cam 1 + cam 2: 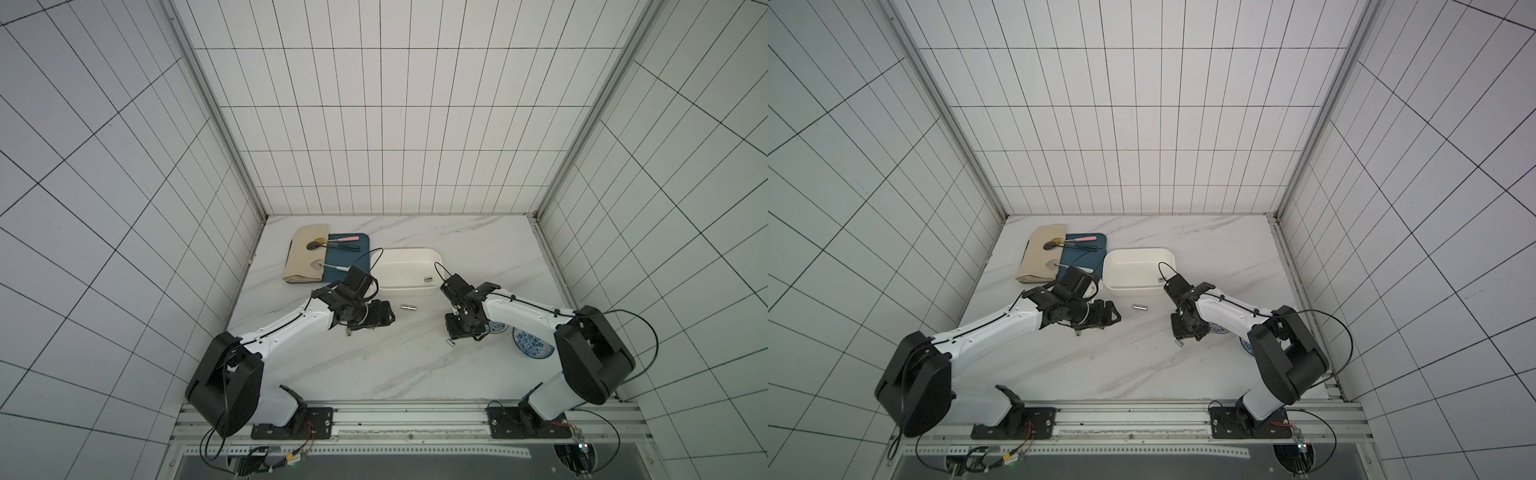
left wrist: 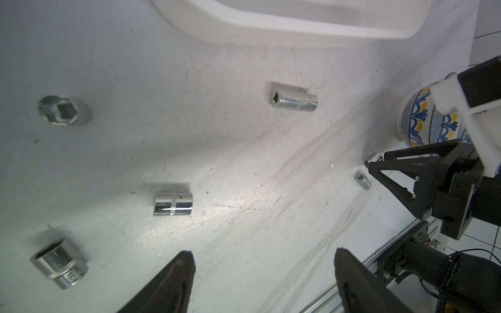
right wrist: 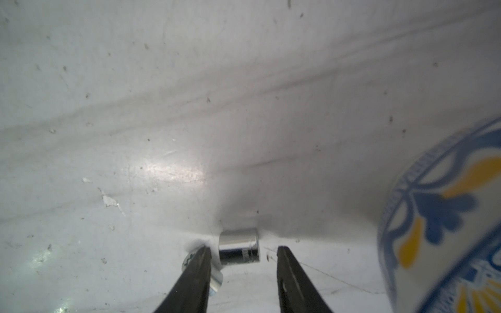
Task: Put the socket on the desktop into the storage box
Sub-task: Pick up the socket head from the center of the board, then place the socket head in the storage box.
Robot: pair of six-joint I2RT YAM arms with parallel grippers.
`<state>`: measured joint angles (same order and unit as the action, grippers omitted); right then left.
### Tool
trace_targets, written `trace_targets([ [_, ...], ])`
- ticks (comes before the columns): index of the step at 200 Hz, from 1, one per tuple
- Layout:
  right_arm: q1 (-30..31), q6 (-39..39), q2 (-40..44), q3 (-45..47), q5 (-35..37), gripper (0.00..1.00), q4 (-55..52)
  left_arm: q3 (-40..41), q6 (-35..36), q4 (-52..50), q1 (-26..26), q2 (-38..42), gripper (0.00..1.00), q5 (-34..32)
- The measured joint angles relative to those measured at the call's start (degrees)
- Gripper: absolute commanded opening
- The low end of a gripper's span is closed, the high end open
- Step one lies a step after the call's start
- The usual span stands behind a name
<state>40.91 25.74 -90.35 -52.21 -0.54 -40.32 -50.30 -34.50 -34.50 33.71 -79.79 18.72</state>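
Right gripper [image 3: 243, 248]: jaws apart, a gap left at one finger.
Socket [image 3: 238, 245]: between the Right gripper's fingers, lying on the desktop [image 3: 162, 108].
Left gripper [image 2: 263, 252]: spread wide.
Storage box [image 1: 399, 270]: beyond both grippers.

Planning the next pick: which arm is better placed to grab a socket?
Right. The right gripper straddles a small socket on the desktop; the left gripper hovers open, gripping nothing.
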Motion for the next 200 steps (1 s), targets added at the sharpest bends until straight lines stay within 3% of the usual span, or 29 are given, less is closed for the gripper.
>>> trace_targets([
  [60, -0.1, -0.1, -1.6, 0.5, 0.0, 0.37, 1.0, 0.3, -0.2, 0.0, 0.0, 0.0, 0.84, 0.0],
  [101, -0.5, -0.3, -1.8, 0.5, 0.0, 0.27, 1.5, 0.5, -0.4, 0.1, 0.0, -0.4, 0.84, 0.0],
  [200, -0.5, -1.2, 0.8, -2.6, 0.4, 0.26, -2.7, 0.7, -0.6, 0.2, -2.0, 0.6, 0.84, -0.7],
])
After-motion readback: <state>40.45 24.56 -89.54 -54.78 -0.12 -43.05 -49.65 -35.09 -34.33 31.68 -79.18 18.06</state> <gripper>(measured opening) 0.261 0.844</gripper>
